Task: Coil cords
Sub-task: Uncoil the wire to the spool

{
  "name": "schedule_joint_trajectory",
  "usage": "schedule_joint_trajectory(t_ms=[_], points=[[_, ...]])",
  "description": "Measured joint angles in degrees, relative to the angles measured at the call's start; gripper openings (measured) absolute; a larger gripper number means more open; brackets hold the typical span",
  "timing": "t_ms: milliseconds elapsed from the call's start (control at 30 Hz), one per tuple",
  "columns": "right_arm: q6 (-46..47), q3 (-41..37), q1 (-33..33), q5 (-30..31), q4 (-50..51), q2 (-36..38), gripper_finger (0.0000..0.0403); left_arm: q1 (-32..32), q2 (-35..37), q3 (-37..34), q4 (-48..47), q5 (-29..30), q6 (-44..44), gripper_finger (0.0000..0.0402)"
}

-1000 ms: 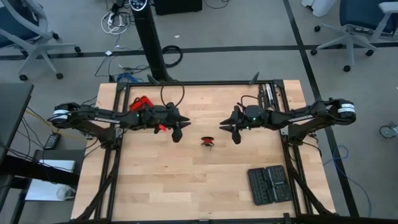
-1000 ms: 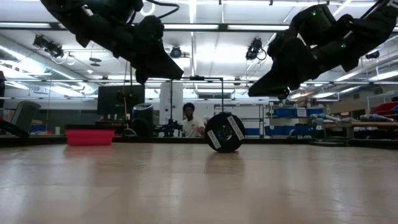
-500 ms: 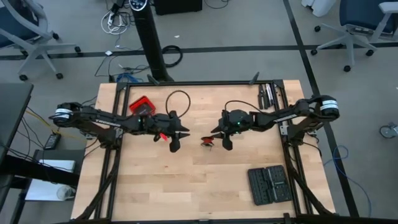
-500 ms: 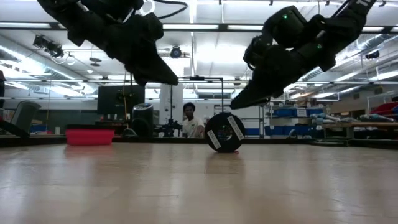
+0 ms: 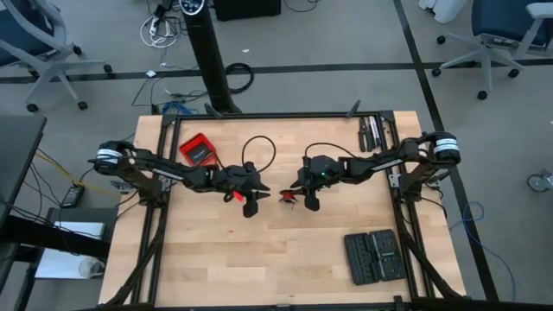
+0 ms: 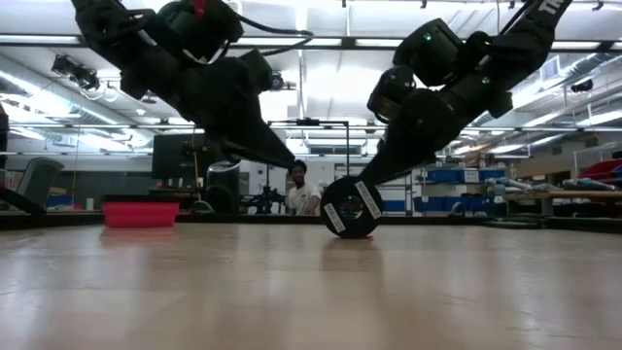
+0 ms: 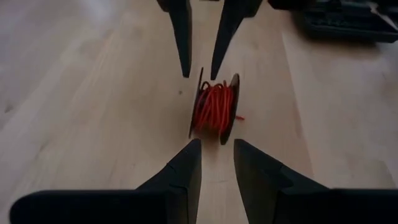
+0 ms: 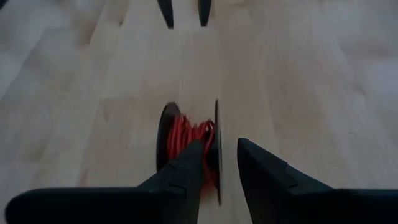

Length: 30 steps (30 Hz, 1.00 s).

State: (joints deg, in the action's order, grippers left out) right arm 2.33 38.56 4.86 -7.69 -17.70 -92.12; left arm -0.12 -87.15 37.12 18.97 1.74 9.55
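The thin red wire [image 7: 213, 111] is wound on a small black spool [image 5: 288, 198] that stands on the rims of its two flanges at the table's middle; it also shows in the low view [image 6: 351, 206]. A short wire end [image 7: 240, 117] sticks out past one flange. My left gripper [image 7: 216, 149] is open, low over the table just left of the spool [image 5: 256, 201]. My right gripper [image 8: 219, 149] is open, slanting down at the spool from the right [image 5: 304, 197], with one flange [image 8: 216, 134] in line with the gap between its fingers. My right gripper's fingertips [image 6: 366, 181] reach the spool's upper right rim in the low view, but I cannot tell whether they touch it. My left gripper touches nothing.
A red square box with a black top [image 5: 198, 149] lies at the far left. A black case [image 5: 373, 256] lies at the near right, dark tools [image 5: 371, 131] at the far right. A person [image 6: 296, 191] stands beyond the table.
Both grippers have come down and moved in toward the spool, the left one toward the table's right, the right one toward its left. The spool has stayed where it was.
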Motion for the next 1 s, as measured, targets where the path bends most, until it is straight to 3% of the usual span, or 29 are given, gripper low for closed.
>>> schedule_joint_trajectory(t_ms=[467,600,767,1000], points=[[-2.0,0.0,0.0,1.0,0.7,-0.7,0.0094,0.0,0.0,0.0,-0.9,-0.2,-0.4,0.0099],[-2.1,0.0,0.0,1.2,1.6,-0.7,0.0069,0.0,0.0,0.0,-0.5,0.2,-0.3,0.0099],[-2.4,0.0,0.1,1.2,2.2,-0.7,0.0009,0.0,0.0,0.0,-0.7,0.3,-0.3,0.0099],[-0.7,0.0,0.2,1.2,2.2,-0.7,0.0003,0.0,0.0,0.0,-0.6,0.5,-0.4,0.0099]])
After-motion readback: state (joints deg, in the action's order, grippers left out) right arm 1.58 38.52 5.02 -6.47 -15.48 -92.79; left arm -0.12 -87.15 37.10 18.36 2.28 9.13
